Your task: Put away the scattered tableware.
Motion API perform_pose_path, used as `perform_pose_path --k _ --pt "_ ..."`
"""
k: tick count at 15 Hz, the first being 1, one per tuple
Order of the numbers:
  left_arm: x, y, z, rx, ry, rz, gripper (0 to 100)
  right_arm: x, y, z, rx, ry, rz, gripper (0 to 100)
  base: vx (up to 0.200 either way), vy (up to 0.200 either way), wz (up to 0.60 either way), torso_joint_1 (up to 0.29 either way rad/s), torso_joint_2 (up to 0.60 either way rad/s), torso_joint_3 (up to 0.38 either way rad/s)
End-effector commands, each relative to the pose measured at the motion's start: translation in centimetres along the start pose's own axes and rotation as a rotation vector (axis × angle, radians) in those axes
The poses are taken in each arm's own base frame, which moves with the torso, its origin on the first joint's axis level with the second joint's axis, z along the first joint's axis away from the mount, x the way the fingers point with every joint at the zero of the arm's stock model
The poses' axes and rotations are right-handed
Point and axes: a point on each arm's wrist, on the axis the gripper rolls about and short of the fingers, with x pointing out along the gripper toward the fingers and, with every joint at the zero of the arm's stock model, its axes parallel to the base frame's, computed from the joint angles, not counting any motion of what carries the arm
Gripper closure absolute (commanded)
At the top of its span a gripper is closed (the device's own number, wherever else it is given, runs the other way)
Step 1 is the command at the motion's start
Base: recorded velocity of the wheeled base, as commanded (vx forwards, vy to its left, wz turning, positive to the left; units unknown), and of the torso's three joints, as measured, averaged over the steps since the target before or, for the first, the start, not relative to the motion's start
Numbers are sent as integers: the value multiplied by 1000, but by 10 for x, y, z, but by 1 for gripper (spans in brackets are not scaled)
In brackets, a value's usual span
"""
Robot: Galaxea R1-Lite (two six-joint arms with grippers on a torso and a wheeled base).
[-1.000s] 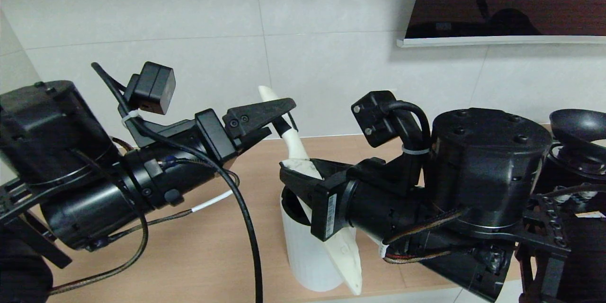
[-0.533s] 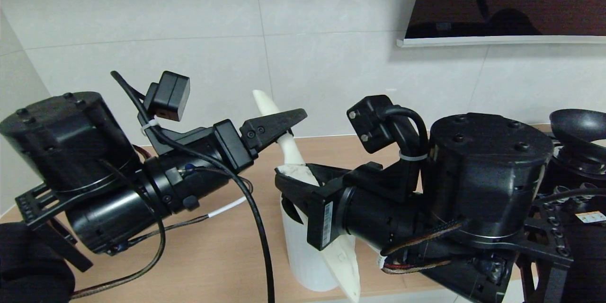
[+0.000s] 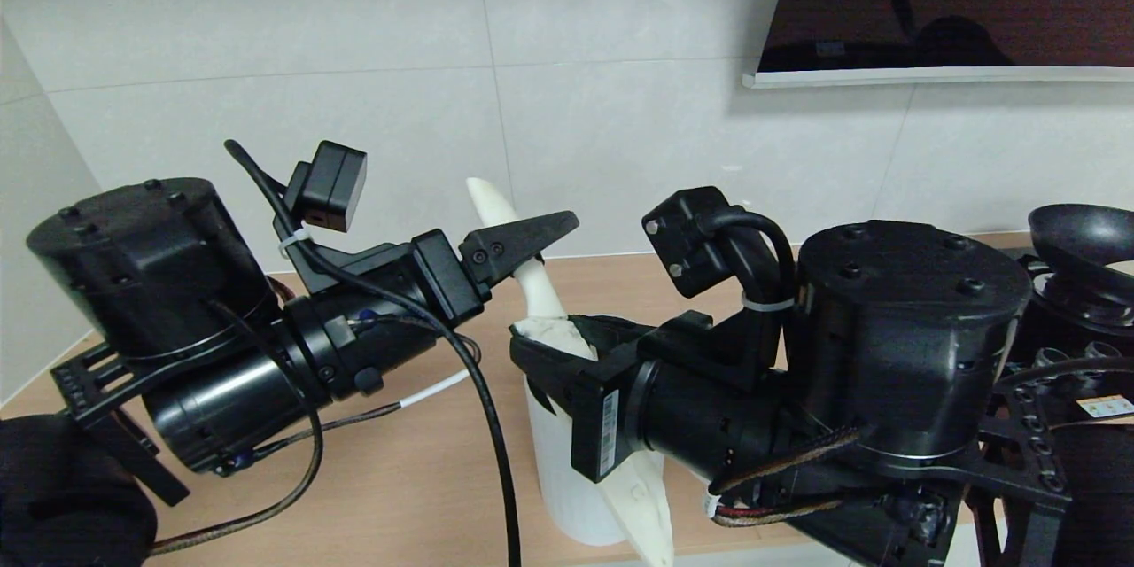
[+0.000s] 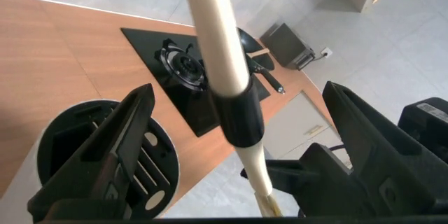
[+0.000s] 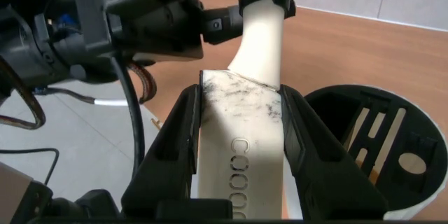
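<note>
A white spatula [image 3: 539, 291] stands tilted above a white slotted utensil holder [image 3: 567, 478] on the wooden counter [image 3: 407, 461]. My right gripper [image 3: 554, 338] is shut on its flat blade [image 5: 241, 140], handle pointing up and away. My left gripper [image 3: 542, 255] is open, one finger on each side of the handle. The left wrist view has the handle [image 4: 218, 56] and its black band running between the spread fingers [image 4: 129, 129], apart from both. The holder's dark slotted top [image 5: 381, 136] lies just under the right gripper.
A black hob [image 4: 187, 63] with a dark pan [image 3: 1081, 235] sits at the counter's right end. A tiled wall [image 3: 620, 106] rises close behind, with a dark hood [image 3: 957, 0] at the upper right. The counter's front edge runs just beneath the holder.
My left arm has moved right and a little down, bringing its open fingers around the handle. The right gripper and spatula have sunk slightly toward the holder.
</note>
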Motion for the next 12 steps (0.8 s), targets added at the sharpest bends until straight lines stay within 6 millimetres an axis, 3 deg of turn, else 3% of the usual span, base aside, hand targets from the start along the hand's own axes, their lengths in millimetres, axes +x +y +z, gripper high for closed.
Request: perform_pose_path --k 1,12 --pt "0 0 0 0 0 0 100 0 0 0 0 2 0 100 0 0 0 0 0 0" --pt "0 0 1 0 -3 -1 100 1 0 0 0 1 -1 100 0 0 0 0 0 0"
